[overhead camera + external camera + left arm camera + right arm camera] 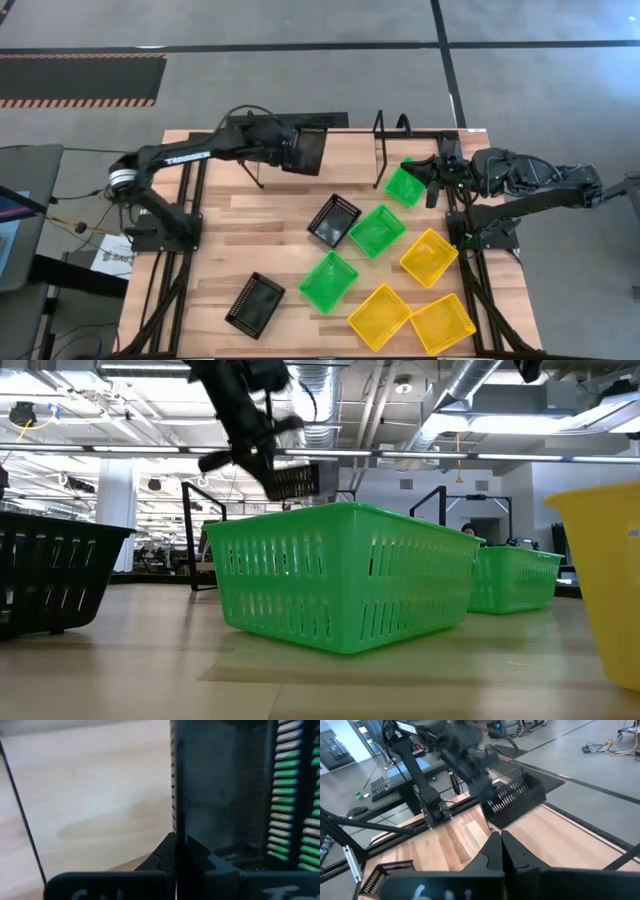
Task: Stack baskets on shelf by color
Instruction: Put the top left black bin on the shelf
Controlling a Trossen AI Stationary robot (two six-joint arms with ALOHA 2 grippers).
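High view puts our left gripper point(283, 150) in the upper middle of the frame, pinched shut on the rim of a black basket point(310, 152) and carrying it over the shelf point(345, 150), we judge so it can start a black stack there. Low view confirms that basket hangs in the air, tilted.

Our right gripper point(432, 172) waits at the upper right with fingers pressed together, empty, beside a green basket point(405, 186) near the shelf's wire upright. The other baskets lie loose across the pale wooden table point(215, 260): two black, two green, three yellow. All are slotted plastic trays with flared walls, made to nest.
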